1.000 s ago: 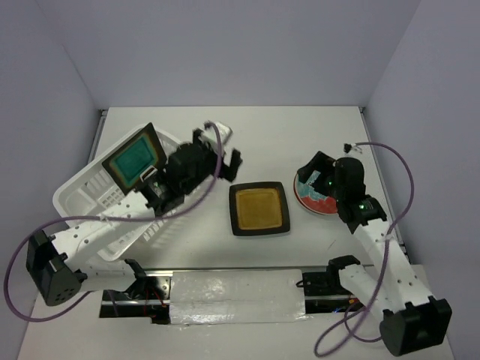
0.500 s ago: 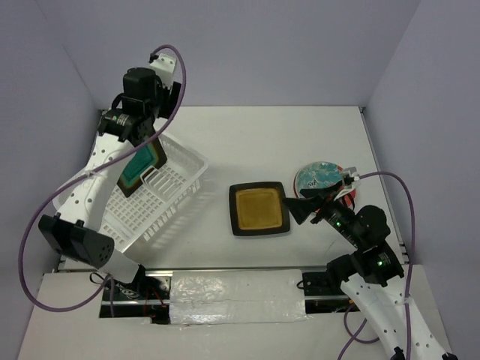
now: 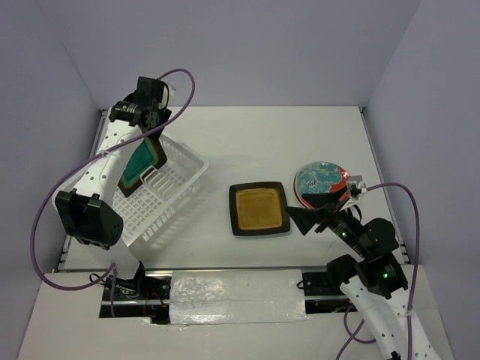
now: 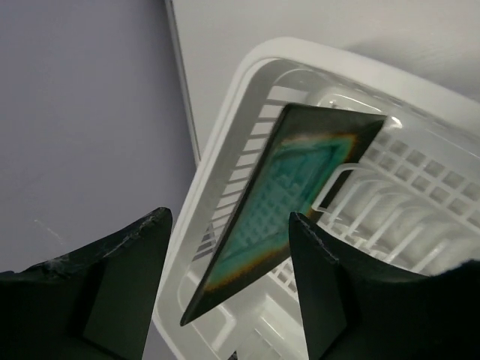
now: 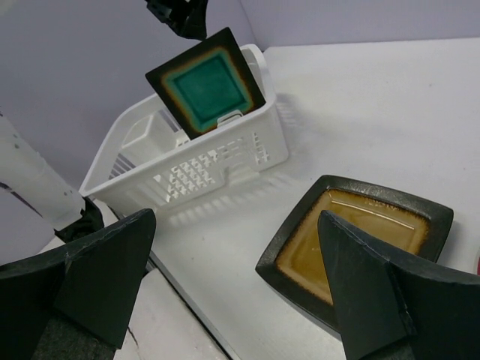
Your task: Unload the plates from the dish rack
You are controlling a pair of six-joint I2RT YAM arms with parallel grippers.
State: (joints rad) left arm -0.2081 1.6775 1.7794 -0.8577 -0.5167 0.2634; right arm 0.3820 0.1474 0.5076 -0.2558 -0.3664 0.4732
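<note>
**One Square Plate in the Rack, Both Grippers Empty**

At the far left the left gripper (image 3: 150,124) hangs high over the back corner of the dish rack (image 3: 169,206), its fingers (image 4: 124,289) spread wide with nothing between them. Below it the teal-green plate (image 3: 141,166) stands on edge inside the rack, tilted and propped against a white upright loop. The rack sits at an angle on the table (image 3: 262,142). Near the middle the mustard-yellow plate (image 3: 259,208) lies flat on the table, well apart from the rack. Just to its right the right gripper (image 3: 315,208) is raised, its jaws wide and empty. Behind it a round red plate (image 3: 319,180) with a teal pattern lies flat; whether another lies beneath it cannot be told
</note>
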